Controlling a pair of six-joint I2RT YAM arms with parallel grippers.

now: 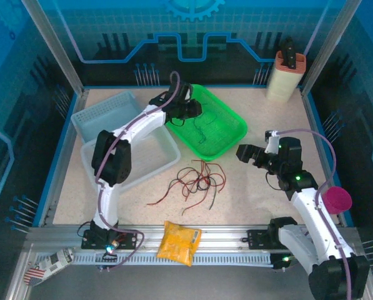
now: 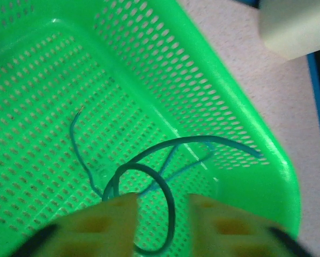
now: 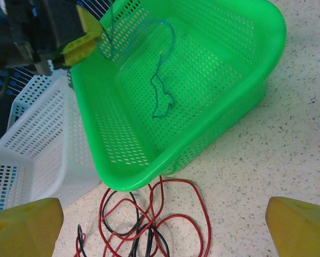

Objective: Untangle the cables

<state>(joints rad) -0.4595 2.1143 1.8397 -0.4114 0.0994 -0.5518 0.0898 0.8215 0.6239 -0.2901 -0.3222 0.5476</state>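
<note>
A tangle of red and black cables (image 1: 195,181) lies on the table just in front of the green basket (image 1: 233,134). In the right wrist view the red and black strands (image 3: 152,220) run under the basket's near corner (image 3: 122,179). One dark green cable (image 1: 202,131) lies inside the basket. My left gripper (image 1: 197,111) hangs over the basket's back part, open. A loop of the dark green cable (image 2: 186,139) passes through the gap between its yellow fingers (image 2: 119,214), unpinched. My right gripper (image 1: 242,153) is wide open with nothing in it, right of the tangle.
A white basket (image 1: 133,153) and a pale blue basket (image 1: 105,112) stand left of the green one, under the left arm. A yellow packet (image 1: 179,242) lies on the front rail. A cream container (image 1: 285,78) stands at the back right.
</note>
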